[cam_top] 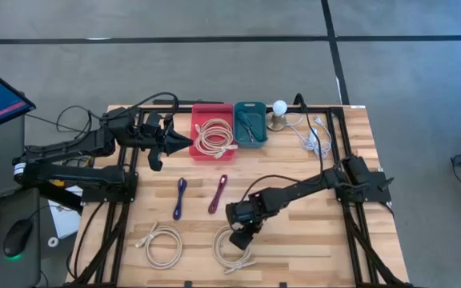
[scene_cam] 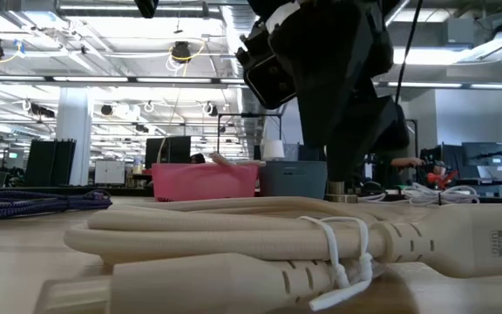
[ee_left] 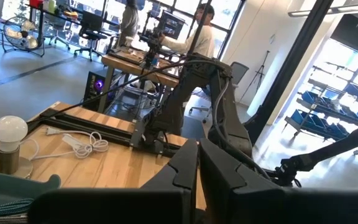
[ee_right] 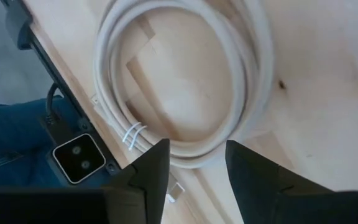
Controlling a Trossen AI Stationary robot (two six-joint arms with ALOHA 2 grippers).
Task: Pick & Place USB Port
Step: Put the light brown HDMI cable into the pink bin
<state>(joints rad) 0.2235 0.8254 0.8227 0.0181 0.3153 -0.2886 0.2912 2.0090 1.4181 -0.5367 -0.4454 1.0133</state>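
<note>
A white USB cable coil (cam_top: 232, 250) lies flat on the wooden table near its near edge; it fills the right wrist view (ee_right: 185, 81), and a thin tie binds its strands (ee_right: 132, 134). My right gripper (cam_top: 242, 232) hangs over this coil, pointing down and open, a finger on either side of an untied part, and touches nothing. A second white coil (cam_top: 162, 244) lies to its left. My left gripper (cam_top: 178, 142) waits shut (ee_left: 197, 171) beside the pink bin (cam_top: 199, 152), which holds another white coil (cam_top: 214, 134).
A blue cable (cam_top: 180, 198) and a purple cable (cam_top: 217, 194) lie mid-table. A teal bin (cam_top: 250, 122), a light bulb on a base (cam_top: 279, 108) and a loose white cord (cam_top: 310, 134) sit along the far edge. People work at desks beyond the table (ee_left: 197, 31).
</note>
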